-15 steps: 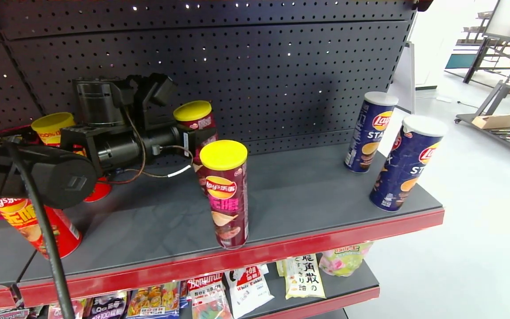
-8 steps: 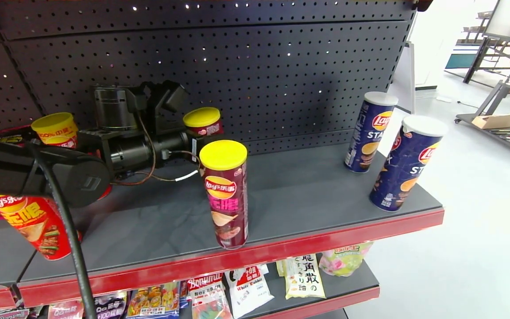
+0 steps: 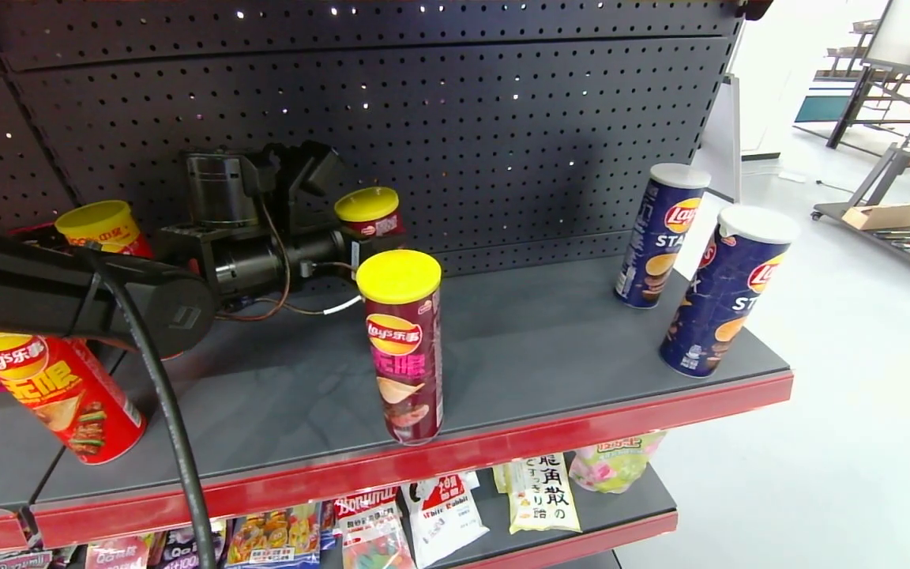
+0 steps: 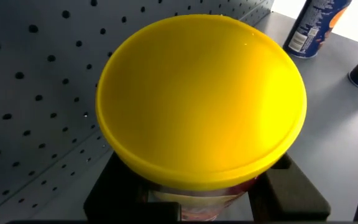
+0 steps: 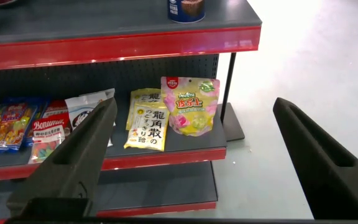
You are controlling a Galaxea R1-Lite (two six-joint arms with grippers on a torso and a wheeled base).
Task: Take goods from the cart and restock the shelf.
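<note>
At the back of the shelf (image 3: 565, 348), left of centre in the head view, the left tool (image 3: 362, 241) is clamped on a maroon crisp tube (image 3: 369, 213) with a yellow lid. The tube stands upright, close against the black pegboard (image 3: 463, 118). Its lower part is hidden, so I cannot tell whether it touches the shelf. The left wrist view looks down on that yellow lid (image 4: 201, 93), with a black finger (image 4: 114, 193) on either side beneath it.

A second maroon tube (image 3: 404, 348) stands upright at the shelf's red front edge, just in front of the held one. Its label carries a round red-and-yellow logo, pink characters and pictures of crisps.

At right of the frame two navy tubes with white lids stand apart from each other: the rear navy tube (image 3: 659, 237) and the front navy tube (image 3: 720, 292) near the shelf's corner. Both show the same round logo, white lettering and crisp pictures.

At lower left a red tube (image 3: 68, 395) leans, and another yellow-lidded tube (image 3: 103, 225) stands behind the arm.

The right tool (image 5: 194, 106) hangs with its fingers spread wide and nothing between them, facing the lower shelf (image 5: 166, 158). There a pale yellow bag (image 5: 151, 121) with dark characters lies beside a green-and-pink bag (image 5: 189, 106).
</note>
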